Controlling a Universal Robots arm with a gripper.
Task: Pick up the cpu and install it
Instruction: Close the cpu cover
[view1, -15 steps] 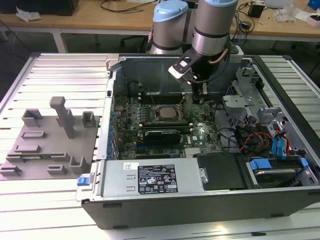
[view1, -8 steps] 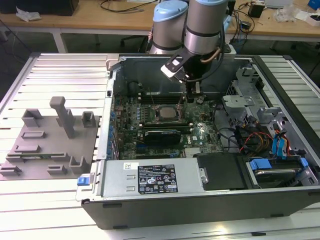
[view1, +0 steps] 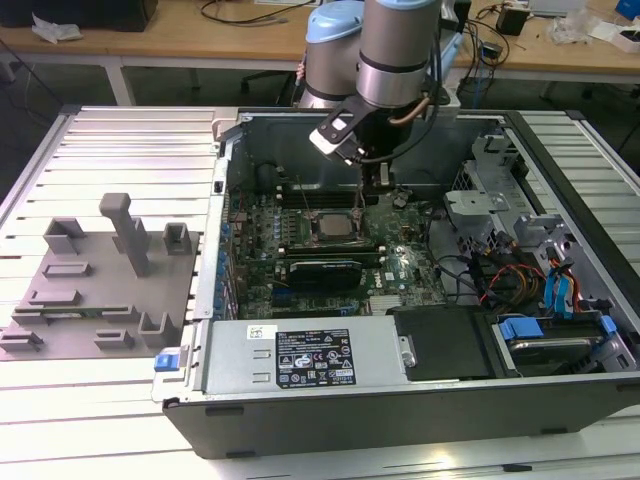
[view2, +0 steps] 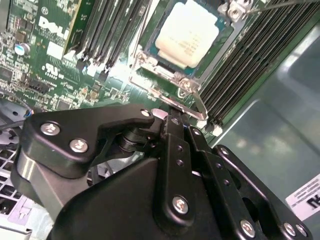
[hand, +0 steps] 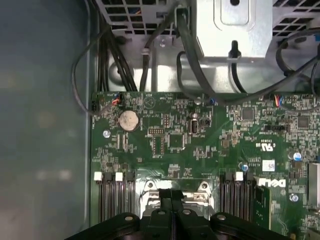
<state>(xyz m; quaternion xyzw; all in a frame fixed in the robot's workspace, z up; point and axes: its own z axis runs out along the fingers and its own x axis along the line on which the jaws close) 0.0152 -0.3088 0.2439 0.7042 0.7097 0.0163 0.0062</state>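
I'm seeing the cpu (view1: 335, 226) lying flat and level on the green motherboard (view1: 400, 265), its silvery-white lid facing up with a thin darker rim showing around it. In the second wrist view it is sitting squarely inside the socket frame (view2: 155, 75), between two banks of dark memory slots (view2: 245, 65).

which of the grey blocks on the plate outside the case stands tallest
The slim post with the wider flat cap, toward the plate's far side; every other block is low and squat.
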